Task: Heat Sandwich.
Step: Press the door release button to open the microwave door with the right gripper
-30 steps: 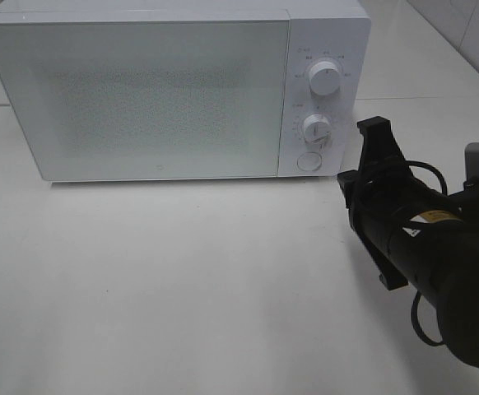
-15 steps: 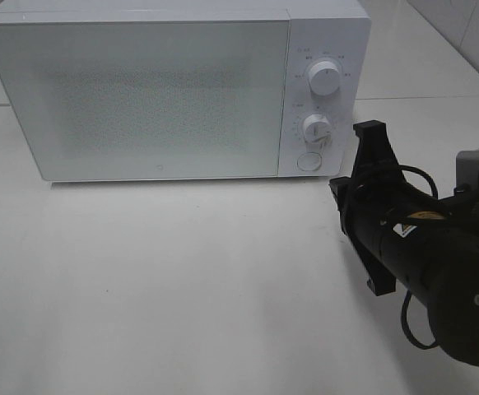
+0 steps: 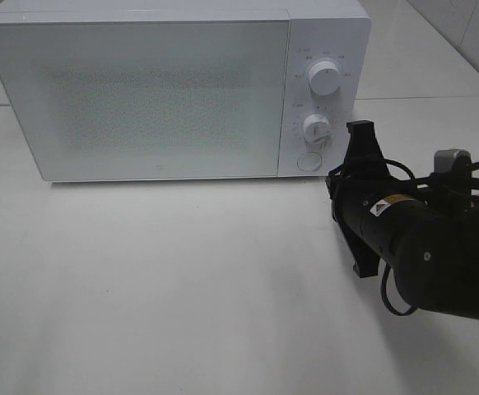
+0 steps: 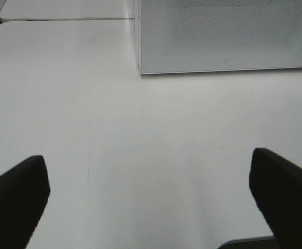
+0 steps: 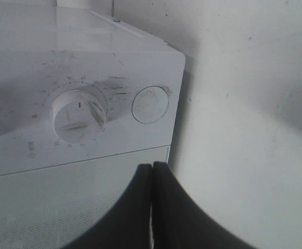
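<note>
1. Left tool [image 4: 150, 179]: jaws spread fully apart and empty, above the bare surface [image 3: 182, 280] in front of the microwave [image 3: 141, 99].
2. Microwave door: closed. Its frosted panel hides the interior.
3. Sandwich: not visible in any view. Whether it sits inside cannot be determined.
4. Control panel, right of the door: upper dial [image 3: 325, 79], lower dial [image 3: 316, 128], round button [image 3: 309, 160] beneath them.
5. Right tool [image 5: 152, 167]: jaws pressed together, gripping nothing. The tip is near the panel's lower corner, apparently not touching.

Probable step: press the round button to release the door.

- Align the joined tip square on the button centre.
- Advance straight and push gently.
- Avoid the lower dial just beside the button.
- Hold the left tool outside the door's swing.
</note>
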